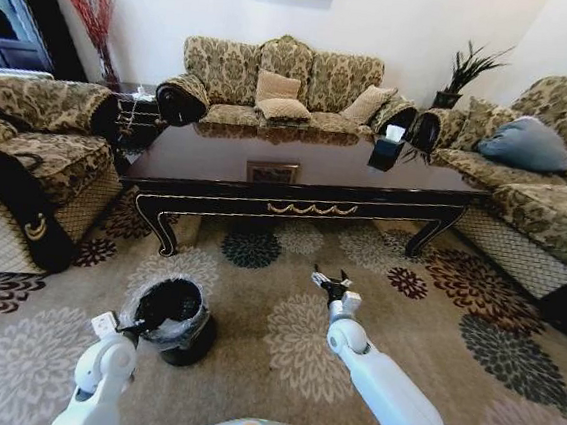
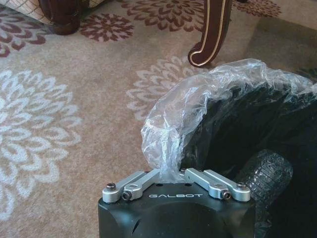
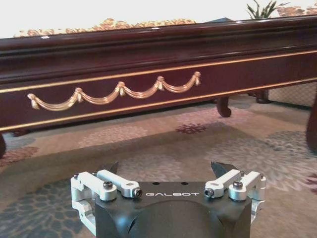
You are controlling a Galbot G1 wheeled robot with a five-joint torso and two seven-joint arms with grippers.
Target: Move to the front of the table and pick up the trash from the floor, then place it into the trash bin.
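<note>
Pinching the trash bin's [image 2: 257,148] liner, the left gripper [image 2: 171,173] contrasts with the right gripper's [image 3: 167,171] wide-spread fingers facing the table [image 3: 148,74].

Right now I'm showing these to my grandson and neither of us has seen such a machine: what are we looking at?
It is a two-armed robot in a living room. The wide picture comes from a camera on its head, looking down at a flowered carpet. The other two come from cameras on its wrists. The left tool is shut on the clear plastic liner of the black trash bin standing on the carpet. The right tool hangs open and empty, low over the carpet, facing the dark coffee table with its gold ornament. A black tissue box sits on the table.
</note>
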